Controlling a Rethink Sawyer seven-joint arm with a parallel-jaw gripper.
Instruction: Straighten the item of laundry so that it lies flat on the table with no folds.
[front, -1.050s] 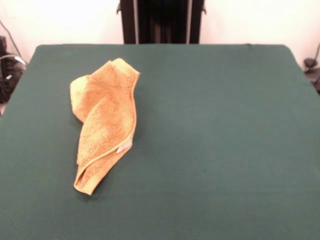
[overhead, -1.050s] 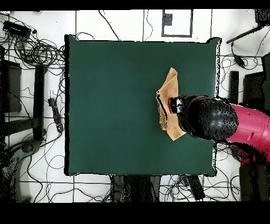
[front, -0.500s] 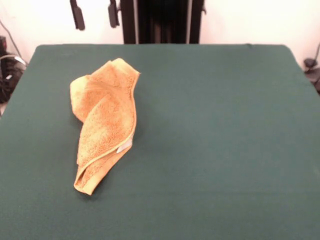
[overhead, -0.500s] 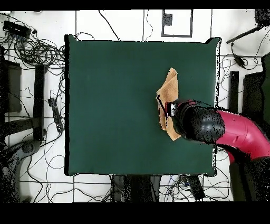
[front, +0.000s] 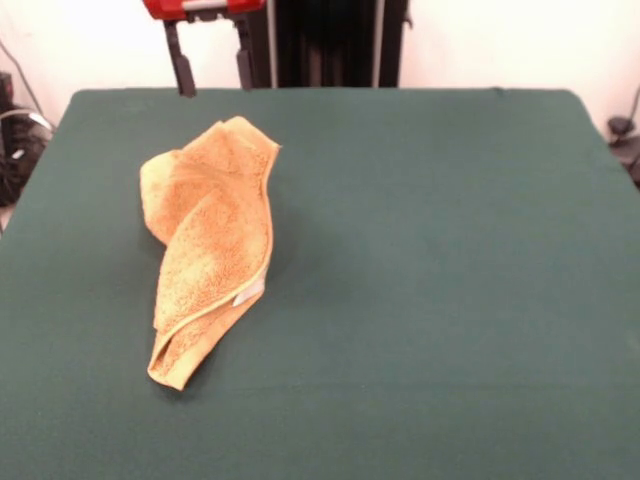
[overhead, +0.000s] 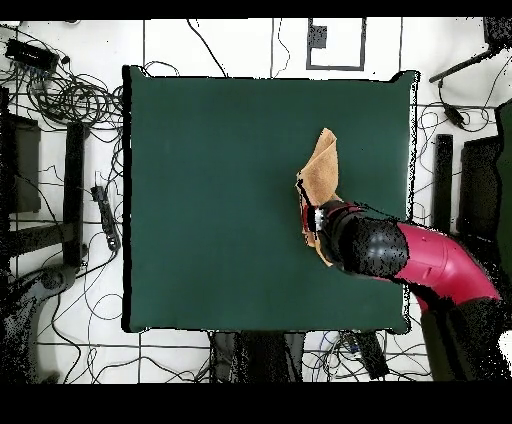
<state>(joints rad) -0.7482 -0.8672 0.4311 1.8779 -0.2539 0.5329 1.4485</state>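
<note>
The item of laundry (front: 210, 250) is a golden-orange terry towel lying crumpled and folded over itself on the left part of the green table (front: 450, 250). A small white tag shows at its right edge. My gripper (front: 213, 88) hangs open above the towel's far end, clear of the cloth, with nothing between its two black fingers (front: 184, 78). In the overhead view the towel (overhead: 322, 172) lies near the table's (overhead: 220, 200) right side. The red and black arm (overhead: 420, 262) covers its lower part, with the gripper (overhead: 318, 218) over it.
Bundles of cables (overhead: 60, 100) and black equipment (overhead: 443, 165) lie on the floor round the table in the overhead view. Green cloth stretches wide to the right of the towel in the front view.
The gripper has come down from the top edge of the front view, showing its red body and both fingers. In the overhead view the arm has swung lower. The towel has not moved.
</note>
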